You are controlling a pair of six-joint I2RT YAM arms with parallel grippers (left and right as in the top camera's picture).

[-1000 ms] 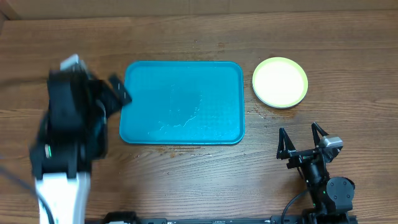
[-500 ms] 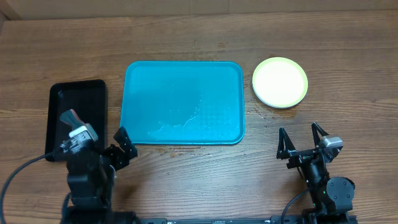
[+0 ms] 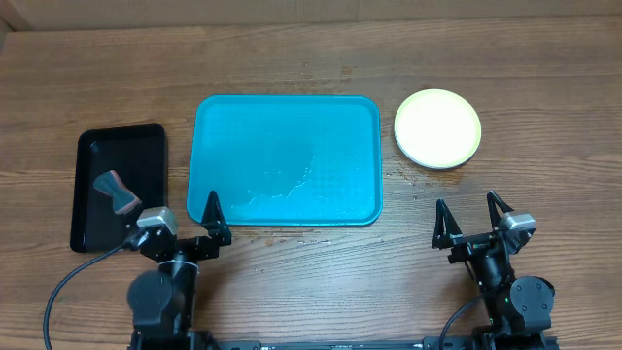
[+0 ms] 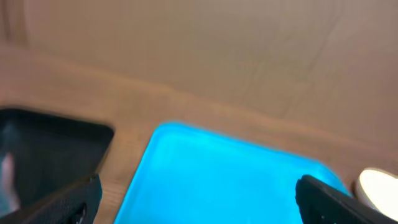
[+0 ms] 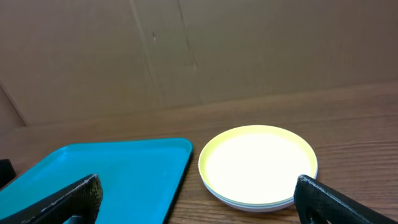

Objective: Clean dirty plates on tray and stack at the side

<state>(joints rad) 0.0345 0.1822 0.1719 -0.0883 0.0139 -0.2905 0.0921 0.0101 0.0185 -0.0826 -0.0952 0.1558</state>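
Note:
The turquoise tray [image 3: 287, 160] lies in the middle of the table with no plates on it, only faint wet smears. The plates [image 3: 437, 128] sit stacked on the table right of the tray, yellow-green on top; the stack also shows in the right wrist view [image 5: 258, 165]. My left gripper [image 3: 185, 219] is open and empty at the tray's near left corner; the left wrist view shows the tray [image 4: 217, 180] between its fingertips. My right gripper [image 3: 470, 222] is open and empty, near the front edge below the plates.
A small black tray [image 3: 121, 185] lies left of the turquoise tray with a small grey-green and pink sponge in it. Cardboard walls stand behind the table.
My left arm has drawn back from over the black tray to the near edge. The sponge now lies in the black tray. The right arm has not moved.

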